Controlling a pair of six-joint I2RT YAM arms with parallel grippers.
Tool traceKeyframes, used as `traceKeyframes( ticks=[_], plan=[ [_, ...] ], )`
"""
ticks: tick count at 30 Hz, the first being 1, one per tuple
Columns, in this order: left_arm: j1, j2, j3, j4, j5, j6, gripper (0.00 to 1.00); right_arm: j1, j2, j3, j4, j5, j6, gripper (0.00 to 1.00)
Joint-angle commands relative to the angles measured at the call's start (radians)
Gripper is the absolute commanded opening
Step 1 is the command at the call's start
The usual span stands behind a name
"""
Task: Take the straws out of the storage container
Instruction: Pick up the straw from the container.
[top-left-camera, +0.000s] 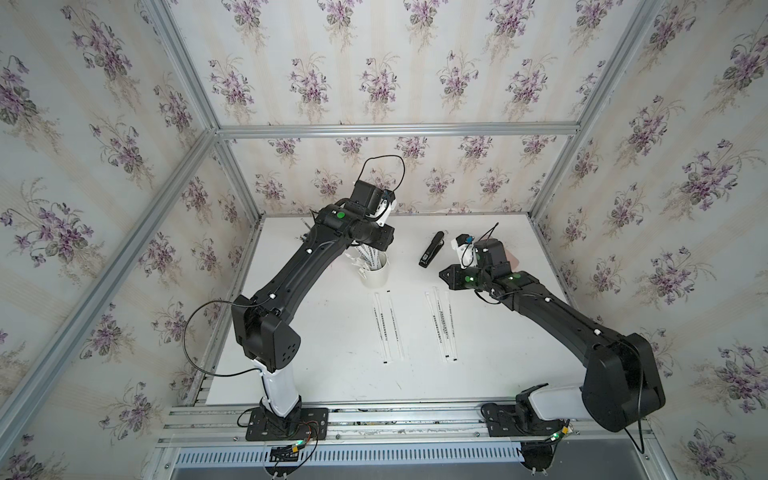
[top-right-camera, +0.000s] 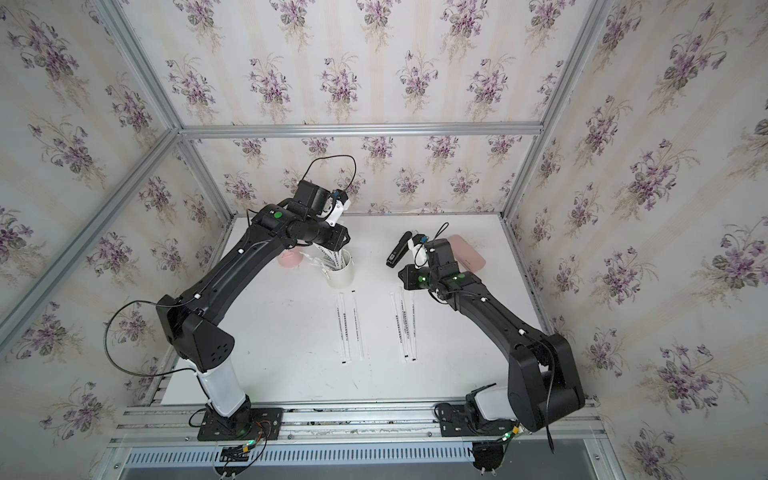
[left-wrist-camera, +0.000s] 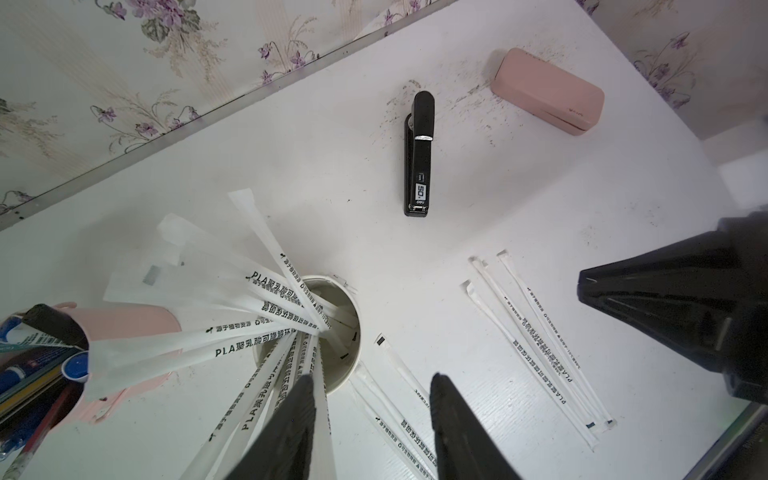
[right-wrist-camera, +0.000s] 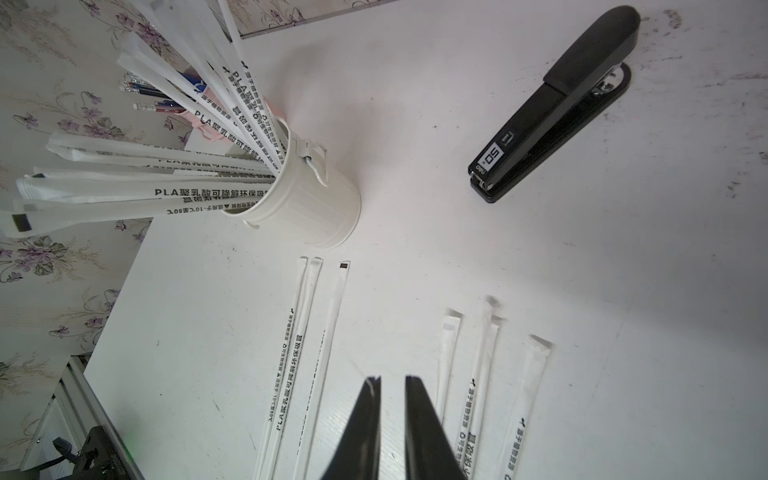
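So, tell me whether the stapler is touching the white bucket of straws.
Apart. The right wrist view shows a wide strip of bare table between the stapler and the white bucket.

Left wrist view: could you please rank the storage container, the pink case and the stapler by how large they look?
1. storage container, though it is nearest the camera, so unsure.
2. pink case and stapler look alike: the stapler is longer, the case wider.

The left arm (top-left-camera: 286, 274) and right arm (top-left-camera: 552, 309) are matte black shells with white lower segments (top-left-camera: 276, 386) on black base plates (top-left-camera: 286, 424) bolted at the table's (top-left-camera: 332, 386) near edge. Both carry round green marks (top-left-camera: 340, 215) and thin black looping cables (top-left-camera: 185, 332). The left claw (left-wrist-camera: 372, 376) and right claw (right-wrist-camera: 392, 379) have tapered black fingers (left-wrist-camera: 286, 428).
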Motion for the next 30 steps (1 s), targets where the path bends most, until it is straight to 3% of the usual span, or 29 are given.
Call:
traceKeyframes(
  ticks=[1,18,23,30],
  plan=[
    [0.001,0.030,0.023,-0.037,-0.032,0.024,0.47,0.000,-0.021,-0.023,0.050,0.005,-0.005,0.16],
    [0.003,0.169,0.116,-0.029,-0.102,0.056,0.43,-0.001,-0.004,-0.038,0.083,0.018,-0.018,0.16],
    [0.009,0.223,0.149,-0.032,-0.164,0.038,0.41,0.000,-0.003,-0.039,0.085,0.020,-0.019,0.16],
    [0.022,0.288,0.212,0.003,-0.162,0.007,0.38,0.000,0.001,-0.035,0.087,0.025,-0.020,0.16]
  ],
)
